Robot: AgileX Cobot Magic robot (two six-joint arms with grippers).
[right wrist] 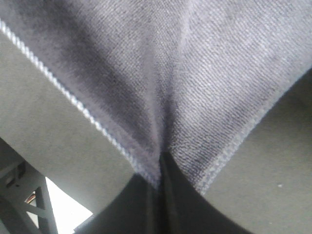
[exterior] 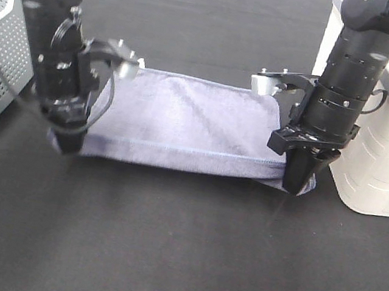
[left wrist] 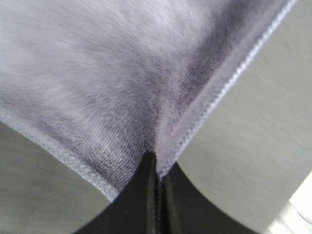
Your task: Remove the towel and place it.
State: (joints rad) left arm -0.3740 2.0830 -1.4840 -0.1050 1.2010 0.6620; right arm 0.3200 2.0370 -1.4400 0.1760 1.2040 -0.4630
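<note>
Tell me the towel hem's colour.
Pale grey-white hem, lighter than the slate-grey towel; clearest in the left wrist view.

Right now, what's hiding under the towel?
Only the black table cover shows around the towel and beside the corners pinched by the left gripper and right gripper. Whatever lies beneath the towel's middle is covered, so I cannot tell.

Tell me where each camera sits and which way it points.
Exterior high: mounted high, looking down at the towel on the table; left claw and right claw show.
Left wrist: on that arm, looking along its shut claw at a pinched towel corner.
Right wrist: likewise, right claw, another corner.
Shared: the towel.
</note>
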